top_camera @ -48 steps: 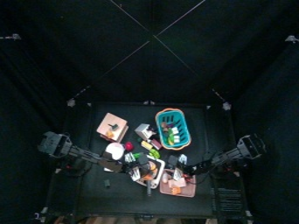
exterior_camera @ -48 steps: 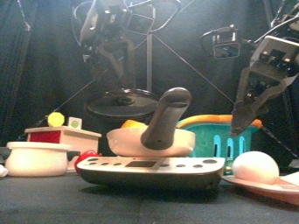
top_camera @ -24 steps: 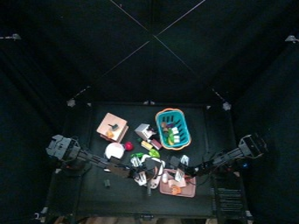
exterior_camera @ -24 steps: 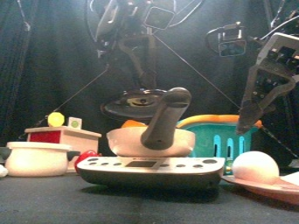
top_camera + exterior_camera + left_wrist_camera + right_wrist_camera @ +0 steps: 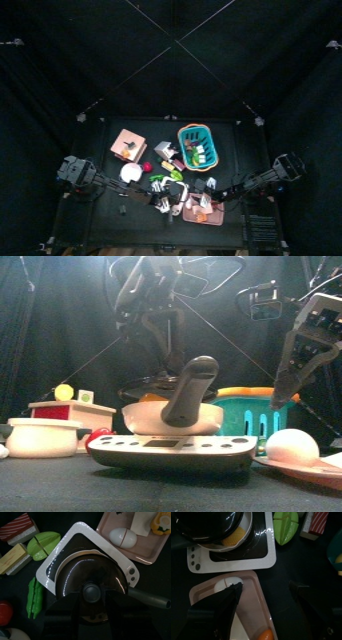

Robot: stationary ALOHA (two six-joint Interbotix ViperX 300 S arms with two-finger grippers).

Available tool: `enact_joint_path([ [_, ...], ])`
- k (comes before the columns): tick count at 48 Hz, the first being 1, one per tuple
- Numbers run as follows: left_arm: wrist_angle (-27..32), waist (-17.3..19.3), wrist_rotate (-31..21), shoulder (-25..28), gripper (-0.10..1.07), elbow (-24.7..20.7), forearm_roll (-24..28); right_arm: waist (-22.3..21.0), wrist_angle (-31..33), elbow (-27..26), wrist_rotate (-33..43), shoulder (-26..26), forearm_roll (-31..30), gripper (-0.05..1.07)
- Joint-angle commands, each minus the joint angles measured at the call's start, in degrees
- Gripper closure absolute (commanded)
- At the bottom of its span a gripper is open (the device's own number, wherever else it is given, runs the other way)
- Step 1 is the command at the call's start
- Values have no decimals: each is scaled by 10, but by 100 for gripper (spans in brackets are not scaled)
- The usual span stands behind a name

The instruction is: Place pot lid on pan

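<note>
Item: dark round glass pot lid with black knob (image 5: 90, 579), held over the white-sided pan (image 5: 70, 549) with the long grey handle (image 5: 191, 391), which is resting on the grey-and-white stove block (image 5: 171, 453).

Step in hand: seating the lid; the next move calls for release and a straight lift.

Left pincer (image 5: 90, 614) is gripping the knob, holding the lid.

Right pincer (image 5: 264, 594), jaws apart, is hanging beside the pan, over the pink tray (image 5: 251, 609).

The left wrist view is showing the lid's fit; the front view shows the lid still above the rim.
</note>
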Motion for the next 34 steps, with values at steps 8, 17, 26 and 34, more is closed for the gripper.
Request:
enact_joint_path([
  [8, -3, 3, 0, -3, 38, -20, 3, 3, 0, -4, -1, -17, -1, -1],
  [17, -4, 5, 0, 1, 38, -26, 4, 2, 0, -4, -1, -17, -1, -1],
  [26, -3, 12, 0, 5, 38, -26, 8, 3, 0, -4, -2, -17, -1, -1],
  [34, -4, 19, 0, 10, 38, -26, 9, 2, 0, -4, -2, -17, -1, -1],
])
